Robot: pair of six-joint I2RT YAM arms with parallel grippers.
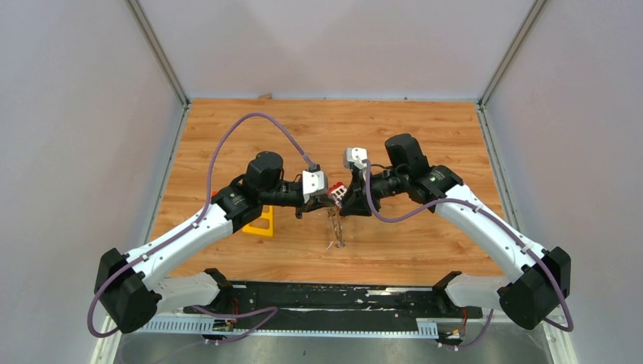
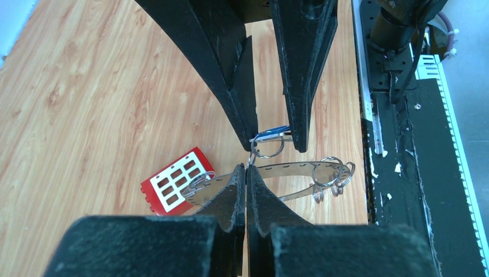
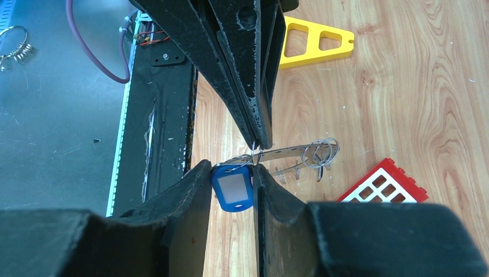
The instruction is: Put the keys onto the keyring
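The keyring point(image 2: 294, 168) is a thin grey metal band with small holes, carrying a few small wire rings point(image 2: 331, 172). My left gripper point(image 2: 247, 168) is shut on the band's edge and holds it above the table. My right gripper point(image 3: 232, 168) is shut on a blue key point(image 3: 232, 190) tag with a pale label. The tag's small wire loop point(image 2: 268, 145) touches the band right beside the left fingertips point(image 3: 260, 138). In the top view both grippers point(image 1: 337, 197) meet at mid-table, and the keyring point(image 1: 334, 227) hangs below them.
A red block with white squares point(image 2: 176, 183) lies on the wooden table under the grippers. A yellow triangular frame point(image 3: 314, 40) lies near the left arm. The black base rail point(image 2: 403, 144) runs along the near edge. A loose wire ring point(image 3: 14, 43) sits on the metal beyond it.
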